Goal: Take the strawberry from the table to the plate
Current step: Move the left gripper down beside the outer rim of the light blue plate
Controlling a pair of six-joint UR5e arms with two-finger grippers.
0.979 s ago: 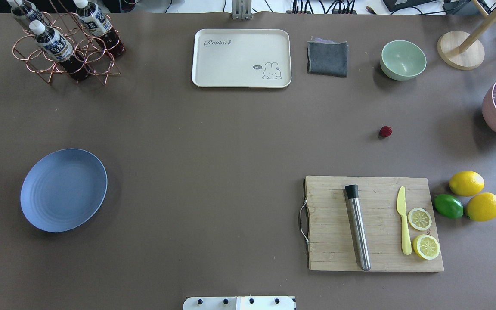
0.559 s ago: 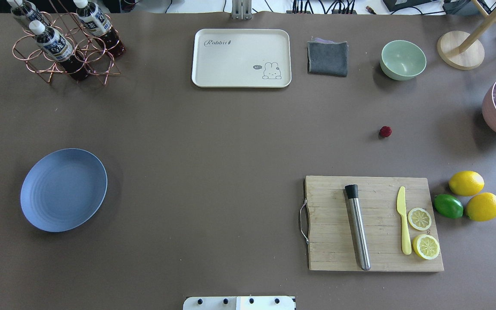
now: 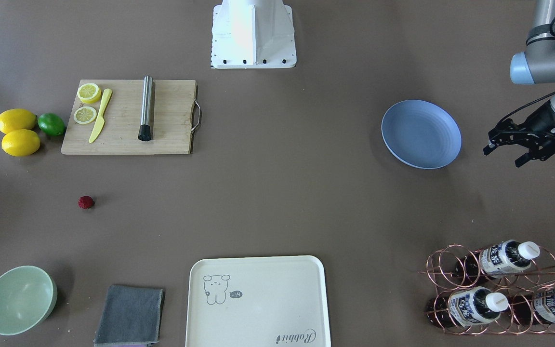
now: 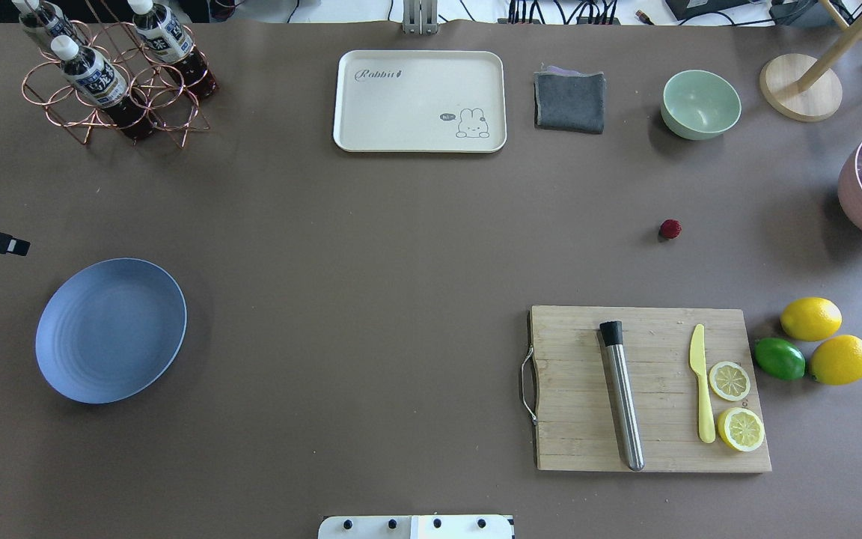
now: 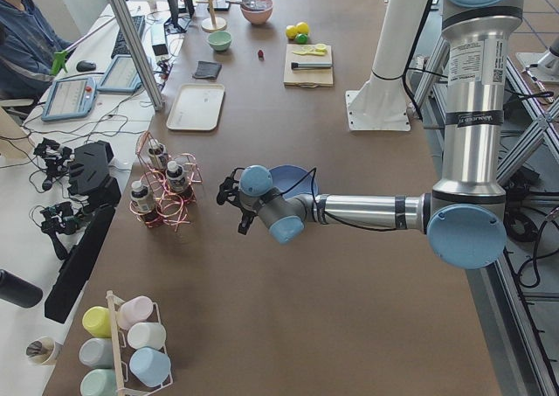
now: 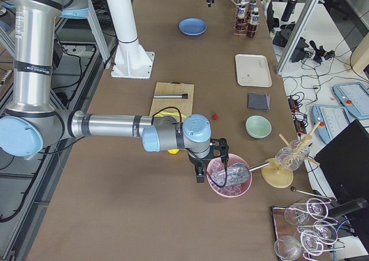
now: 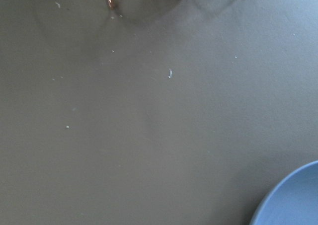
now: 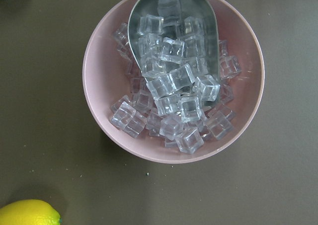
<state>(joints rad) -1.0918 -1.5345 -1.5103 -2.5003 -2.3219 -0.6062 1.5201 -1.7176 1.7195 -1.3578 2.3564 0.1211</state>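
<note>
The strawberry (image 4: 670, 229) (image 3: 85, 202) is a tiny dark red berry lying alone on the brown table (image 4: 371, 247), beyond the cutting board. The light blue plate (image 4: 111, 330) (image 3: 421, 134) sits far off on the table's left side with nothing on it. My left gripper (image 3: 501, 156) hovers just outside the plate, fingers spread and holding nothing; its wrist view shows the plate's rim (image 7: 293, 200). My right gripper (image 6: 210, 157) hangs over a pink bowl of ice cubes (image 8: 94, 86), to the right of the strawberry. It is open.
A wooden cutting board (image 4: 573, 442) carries a steel muddler, a yellow knife and lemon slices. Two lemons (image 4: 810, 318) and a lime (image 4: 779, 358) lie to its right. At the far edge are a cream tray (image 4: 420, 101), grey cloth (image 4: 569, 101), green bowl (image 4: 700, 104) and a bottle rack (image 4: 113, 75).
A black part of my left arm with its cable has come into the overhead view at the left edge, above the plate. The strawberry and plate have not moved.
</note>
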